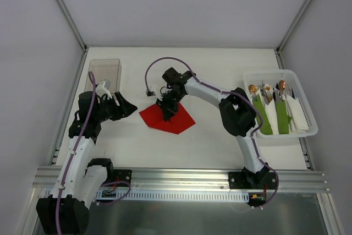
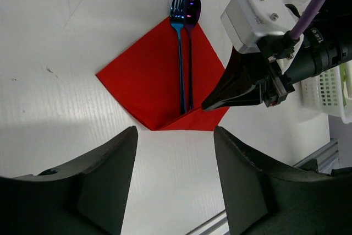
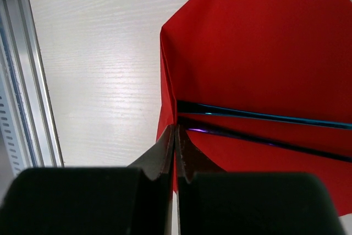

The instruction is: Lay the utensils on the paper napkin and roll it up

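Top camera looks down from behind; both wrist cameras share the paper napkin (image 2: 148, 81).

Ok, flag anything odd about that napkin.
One corner of the napkin is folded up over the handle ends, pinched by the right gripper. The fork and spoon heads overhang the opposite corner onto the table. Nothing looks torn or spilled.

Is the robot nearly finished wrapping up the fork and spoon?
Not yet. Done: the fork and spoon lie side by side on the red napkin. In hand: the right arm's jaws pinch its corner, folded up at the handle ends. To do: the rolling; the napkin is mostly flat.
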Available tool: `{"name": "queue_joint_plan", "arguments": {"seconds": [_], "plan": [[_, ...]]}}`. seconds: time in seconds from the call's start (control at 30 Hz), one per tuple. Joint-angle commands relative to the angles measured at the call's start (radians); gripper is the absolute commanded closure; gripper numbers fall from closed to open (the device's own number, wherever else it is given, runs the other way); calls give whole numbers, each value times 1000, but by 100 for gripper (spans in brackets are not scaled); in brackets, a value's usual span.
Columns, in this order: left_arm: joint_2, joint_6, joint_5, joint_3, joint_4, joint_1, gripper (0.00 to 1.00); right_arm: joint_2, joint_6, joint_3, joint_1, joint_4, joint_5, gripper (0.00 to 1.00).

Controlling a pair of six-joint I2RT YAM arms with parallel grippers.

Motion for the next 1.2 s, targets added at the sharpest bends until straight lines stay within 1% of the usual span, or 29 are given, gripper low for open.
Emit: {"name": "queue_joint_plan", "arguments": {"seconds": [0.0, 0.07, 0.1, 0.17, 0.27, 0.3, 0.37, 0.4, 0.5, 0.63, 0.67, 0.97, 1.0, 1.07, 1.13, 1.17], "plan": [[28, -44, 39, -6, 51, 2, 43, 32, -30, 47, -4, -39, -45, 100], [39, -90, 38, -26, 59, -15, 50, 39, -33, 46, -9, -37, -53, 100], [46, -101, 33, -32, 71, -17, 51, 43, -33, 46, -10, -37, -56, 100], [59, -123, 6, -48, 82, -75, 55, 58, -31, 50, -15, -37, -56, 100], [76, -169, -14, -61, 93, -116, 59, 71, -31, 50, -26, -37, -64, 100], [91, -183, -16, -64, 99, -127, 62, 74, -33, 50, -30, -37, -65, 100], [105, -216, -25, -75, 131, -150, 63, 80, -33, 56, -41, -37, -64, 100], [111, -226, -34, -77, 140, -183, 64, 82, -33, 59, -45, -36, -65, 100], [161, -267, -69, -83, 179, -233, 64, 92, -34, 79, -59, -50, -68, 100], [226, -324, -102, -110, 263, -279, 65, 98, -47, 92, -65, -51, -62, 100], [241, -339, -103, -114, 307, -285, 66, 101, -48, 93, -67, -53, -59, 100], [418, -371, -122, -77, 413, -354, 73, 138, -50, 135, -70, -56, -51, 100], [431, -374, -125, -74, 421, -357, 75, 141, -48, 141, -70, -59, -53, 100], [468, -387, -123, -65, 442, -365, 76, 154, -44, 154, -73, -62, -54, 100], [499, -403, -122, -63, 462, -368, 82, 158, -37, 159, -78, -63, -59, 100], [504, -410, -120, -71, 472, -369, 83, 160, -36, 161, -79, -63, -62, 100]]}}
